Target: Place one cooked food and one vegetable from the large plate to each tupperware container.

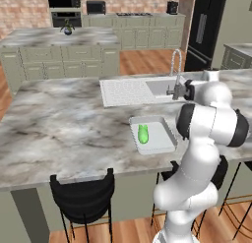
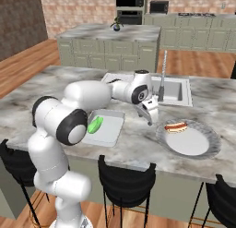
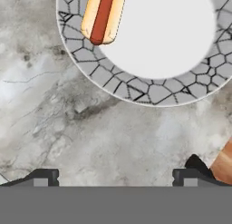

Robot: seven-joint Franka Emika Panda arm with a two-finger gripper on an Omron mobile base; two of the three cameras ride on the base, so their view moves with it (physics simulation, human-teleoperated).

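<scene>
The large plate (image 2: 208, 146) lies on the marble counter at the right, with a hot dog (image 2: 176, 127) on its far left side. In the hand view the plate's mosaic rim (image 3: 149, 94) curves across the top, and the hot dog (image 3: 102, 14) sits at the upper left. My gripper (image 2: 151, 115) points down over bare counter just left of the plate, open and holding nothing. Its fingertips (image 3: 43, 177) stand wide apart. A grey-white tupperware container (image 2: 113, 135) lies left of the gripper, and a long light-green vegetable (image 2: 95, 125) rests inside it. In the left base view the container (image 1: 162, 138) and its vegetable (image 1: 142, 134) sit beside my arm.
A sink basin (image 2: 177, 91) with a tall faucet (image 2: 163, 75) sits behind the gripper. Dark stools (image 2: 126, 176) stand along the counter's front edge. A second island (image 2: 110, 42) and cabinets lie further back.
</scene>
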